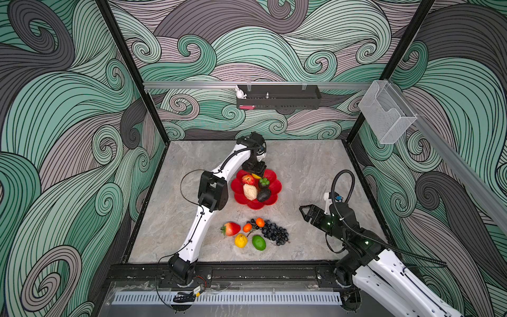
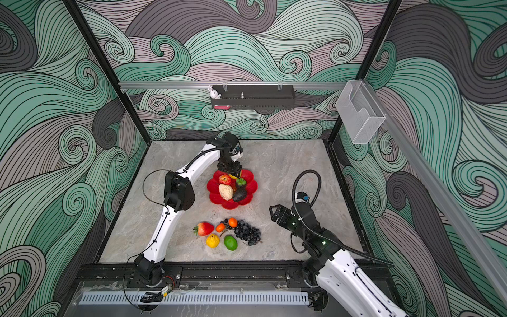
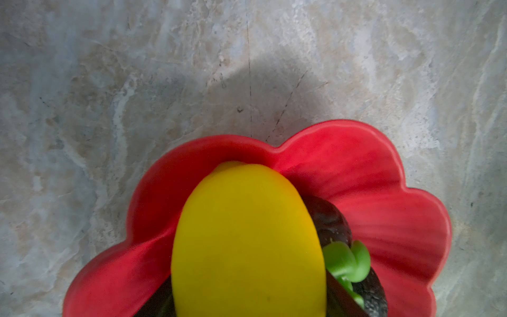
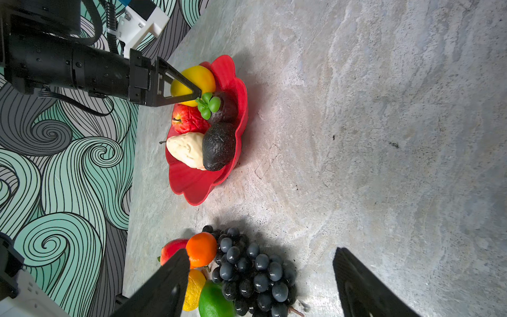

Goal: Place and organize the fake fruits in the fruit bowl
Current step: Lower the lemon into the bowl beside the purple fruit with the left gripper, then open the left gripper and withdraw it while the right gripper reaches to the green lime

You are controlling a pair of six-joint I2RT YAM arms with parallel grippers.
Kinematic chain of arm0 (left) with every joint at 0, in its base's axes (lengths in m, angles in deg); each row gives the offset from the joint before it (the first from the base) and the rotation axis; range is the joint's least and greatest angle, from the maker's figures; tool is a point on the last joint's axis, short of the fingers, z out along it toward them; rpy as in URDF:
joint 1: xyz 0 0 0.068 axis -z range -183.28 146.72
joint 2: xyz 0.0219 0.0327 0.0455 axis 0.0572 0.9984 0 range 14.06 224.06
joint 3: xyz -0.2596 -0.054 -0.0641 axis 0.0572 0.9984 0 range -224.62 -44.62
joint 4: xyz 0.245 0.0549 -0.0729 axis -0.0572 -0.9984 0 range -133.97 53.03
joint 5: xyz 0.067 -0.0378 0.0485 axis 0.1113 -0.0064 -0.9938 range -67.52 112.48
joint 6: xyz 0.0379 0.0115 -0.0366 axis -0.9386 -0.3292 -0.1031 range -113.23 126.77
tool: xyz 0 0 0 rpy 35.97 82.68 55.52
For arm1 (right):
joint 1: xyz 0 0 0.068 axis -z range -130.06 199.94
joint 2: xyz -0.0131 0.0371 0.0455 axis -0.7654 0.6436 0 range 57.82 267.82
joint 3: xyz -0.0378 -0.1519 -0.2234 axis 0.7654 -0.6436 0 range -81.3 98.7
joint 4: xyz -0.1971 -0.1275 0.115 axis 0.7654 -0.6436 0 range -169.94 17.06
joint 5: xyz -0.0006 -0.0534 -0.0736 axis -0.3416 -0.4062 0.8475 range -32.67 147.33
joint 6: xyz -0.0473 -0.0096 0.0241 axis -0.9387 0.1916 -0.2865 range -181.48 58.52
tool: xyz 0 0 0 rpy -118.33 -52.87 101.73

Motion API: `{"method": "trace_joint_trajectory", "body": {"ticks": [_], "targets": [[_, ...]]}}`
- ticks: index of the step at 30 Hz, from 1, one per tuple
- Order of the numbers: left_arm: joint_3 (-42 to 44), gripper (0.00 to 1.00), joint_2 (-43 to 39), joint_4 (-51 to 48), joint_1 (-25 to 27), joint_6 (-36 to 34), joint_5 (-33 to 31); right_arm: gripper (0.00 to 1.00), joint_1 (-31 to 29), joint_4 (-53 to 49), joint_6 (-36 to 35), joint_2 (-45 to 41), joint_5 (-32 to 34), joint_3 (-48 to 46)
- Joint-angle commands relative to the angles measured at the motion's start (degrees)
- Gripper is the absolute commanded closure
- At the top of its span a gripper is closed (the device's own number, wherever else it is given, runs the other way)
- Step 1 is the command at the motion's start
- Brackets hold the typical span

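Bowl [image 1: 275, 188] [image 2: 252, 188] on table [image 1: 307, 170] in both top views, with apple [image 1: 247, 179], cream fruit [image 1: 250, 191], avocado [image 1: 264, 195], mangosteen [image 1: 263, 182]. Left wrist: yellow fruit [image 3: 247, 241] in bowl beside mangosteen. Right wrist: left claw [image 4: 193, 92] astride yellow fruit, pinch unclear; right claw [image 4: 262, 252] spread, empty, near grapes [image 4: 252, 277].

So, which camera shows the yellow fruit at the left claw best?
The left wrist view: the yellow fruit is close and unblocked, over the fruit bowl. In both top views only a sliver shows under the left claw; the right wrist view shows its side, partly behind that claw.
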Motion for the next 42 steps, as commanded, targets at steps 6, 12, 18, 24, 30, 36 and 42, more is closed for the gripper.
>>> {"method": "trace_joint_trajectory", "body": {"ticks": [6,12,18,24,30,36,42], "targets": [[-1.26,0.24,-4.14,-2.21,-0.47,0.28,0.14,0.17,0.16,0.71,0.38,-0.08,-0.45,-0.36],[0.22,0.22,-6.55,-1.44,-0.43,0.63,0.52,0.17,0.14,0.60,0.41,-0.08,-0.62,-0.32],[1.69,0.18,-11.55,-3.51,-0.41,2.62,0.56,0.17,0.19,-0.39,-1.04,0.63,-0.32,0.76],[23.46,0.18,-28.08,8.23,-0.32,7.13,-0.05,0.18,-0.11,-0.54,-5.23,3.91,-2.79,2.93],[56.15,0.19,-53.49,33.87,-0.43,11.65,-2.38,0.18,-2.85,-0.83,-9.58,9.51,-4.70,6.01],[78.30,0.19,-76.74,44.94,-0.63,20.40,-7.55,0.20,-9.58,-0.63,-12.12,14.59,-4.96,8.98],[91.21,0.17,-97.11,39.36,-0.81,22.59,-18.52,0.22,-19.98,-3.26,-13.99,19.24,-0.61,12.98]]}}
